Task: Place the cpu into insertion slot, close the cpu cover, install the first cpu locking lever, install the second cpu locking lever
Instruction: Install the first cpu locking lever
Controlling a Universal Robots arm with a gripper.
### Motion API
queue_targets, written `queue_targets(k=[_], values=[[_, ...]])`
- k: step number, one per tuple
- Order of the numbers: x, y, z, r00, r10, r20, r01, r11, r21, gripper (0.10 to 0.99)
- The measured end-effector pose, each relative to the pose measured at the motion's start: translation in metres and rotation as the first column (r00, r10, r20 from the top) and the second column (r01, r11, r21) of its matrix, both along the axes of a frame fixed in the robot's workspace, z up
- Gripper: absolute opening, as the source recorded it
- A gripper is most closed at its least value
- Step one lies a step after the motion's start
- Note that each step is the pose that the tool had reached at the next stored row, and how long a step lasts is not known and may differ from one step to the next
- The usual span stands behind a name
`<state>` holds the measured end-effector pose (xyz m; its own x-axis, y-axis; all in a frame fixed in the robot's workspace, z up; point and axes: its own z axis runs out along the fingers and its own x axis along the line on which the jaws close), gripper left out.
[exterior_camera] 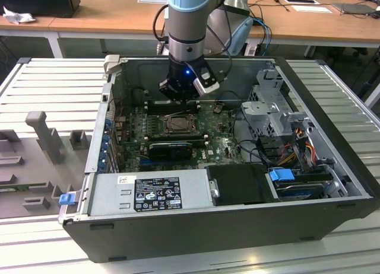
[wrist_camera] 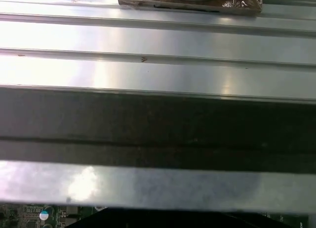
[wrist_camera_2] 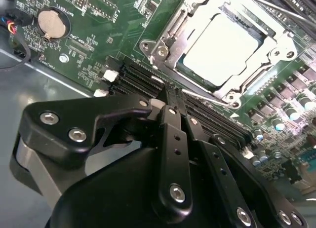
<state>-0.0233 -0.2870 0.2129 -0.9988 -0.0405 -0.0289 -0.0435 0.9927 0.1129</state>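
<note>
The cpu [wrist_camera_2: 224, 48], a silvery square chip, lies flat in the insertion slot [wrist_camera_2: 183, 70] on the green motherboard. The cpu cover [wrist_camera_2: 163, 38], a thin metal frame, lies down around the chip's edges. A thin lever rod [wrist_camera_2: 200, 93] runs along the socket side nearest my gripper. My gripper [wrist_camera_2: 174, 92] is shut with nothing between its black fingers [wrist_camera_2: 170, 139], and its tips hover over the memory slots just beside the socket. In the exterior view my gripper [exterior_camera: 181, 95] hangs inside the open case just behind the socket [exterior_camera: 177, 124].
Black memory slots [wrist_camera_2: 143, 82] run between gripper and socket, and a coin battery [wrist_camera_2: 52, 23] sits on the board. The case holds a power supply [exterior_camera: 148, 194], a drive cage [exterior_camera: 270, 108] and loose cables [exterior_camera: 297, 137]. The case wall [wrist_camera: 158, 129] stands against ribbed metal tabletop [wrist_camera: 158, 45].
</note>
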Motion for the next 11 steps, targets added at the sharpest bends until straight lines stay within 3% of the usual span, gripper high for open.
queue_targets(k=[11], values=[[0.0035,-0.0010,-0.0070,1.0000,0.000,0.0000,0.000,1.0000,0.000,0.106]])
